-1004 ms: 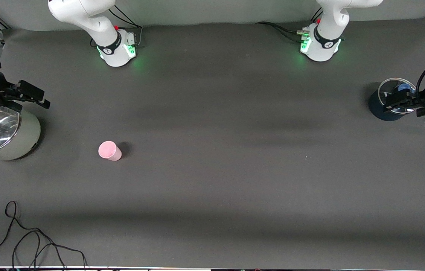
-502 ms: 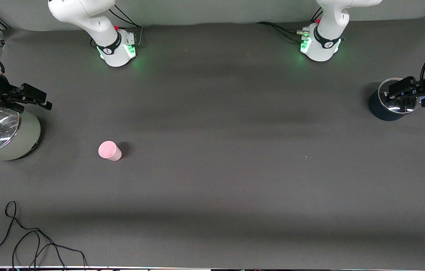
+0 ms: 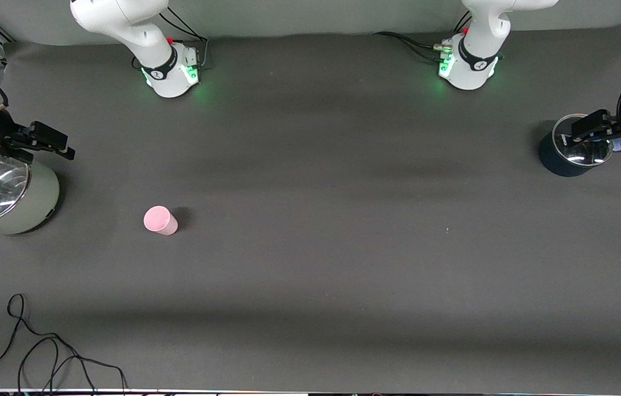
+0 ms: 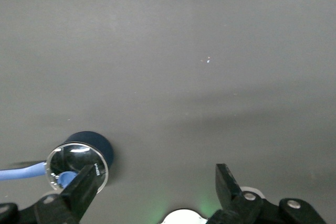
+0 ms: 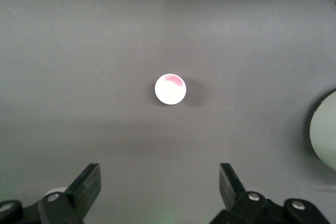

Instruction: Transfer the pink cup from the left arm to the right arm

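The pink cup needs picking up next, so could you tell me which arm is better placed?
Probably the right. The pink cup stands toward its end of the table, near the open right gripper; the open left gripper hovers over the dark blue pot.

White arms (image 3: 123, 22) (green-lit bases), black jaws

Showing no readable text anywhere; only an illegible white mark on the dark blue pot's rim.

matt smooth pink cup (image 3: 160, 220); matt grey table (image 3: 316, 264); glossy glass pot lid (image 3: 584, 147).
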You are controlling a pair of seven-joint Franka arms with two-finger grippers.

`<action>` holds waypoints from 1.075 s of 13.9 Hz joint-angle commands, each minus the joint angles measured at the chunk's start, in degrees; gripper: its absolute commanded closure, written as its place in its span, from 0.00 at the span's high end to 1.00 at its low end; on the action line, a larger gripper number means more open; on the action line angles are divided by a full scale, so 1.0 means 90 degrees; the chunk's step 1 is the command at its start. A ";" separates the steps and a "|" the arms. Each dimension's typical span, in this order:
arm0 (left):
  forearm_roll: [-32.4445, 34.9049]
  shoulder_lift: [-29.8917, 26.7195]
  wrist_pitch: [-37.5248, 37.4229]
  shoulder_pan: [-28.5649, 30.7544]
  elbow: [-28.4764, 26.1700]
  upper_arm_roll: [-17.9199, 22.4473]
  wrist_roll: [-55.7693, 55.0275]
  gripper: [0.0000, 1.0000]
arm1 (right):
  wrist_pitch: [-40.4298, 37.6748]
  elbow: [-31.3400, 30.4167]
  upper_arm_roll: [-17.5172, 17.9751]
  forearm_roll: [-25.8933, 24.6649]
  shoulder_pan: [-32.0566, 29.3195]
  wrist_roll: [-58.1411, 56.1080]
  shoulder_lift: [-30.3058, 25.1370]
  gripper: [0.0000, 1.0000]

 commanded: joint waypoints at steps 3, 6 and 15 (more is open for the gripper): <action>0.0175 -0.0167 0.0052 0.0052 -0.0172 -0.0088 -0.0008 1.00 | -0.0125 0.0237 0.1934 -0.0550 -0.1559 0.0072 0.0086 1.00; 0.0185 -0.0157 0.0305 0.0042 -0.0308 -0.0098 -0.0008 1.00 | -0.0116 0.0324 0.2288 -0.0540 -0.2001 0.0091 0.0115 1.00; 0.0097 -0.0099 0.0589 0.0032 -0.0426 -0.0108 -0.0076 1.00 | -0.0389 0.0911 0.2327 -0.0472 -0.1962 0.0767 0.0340 1.00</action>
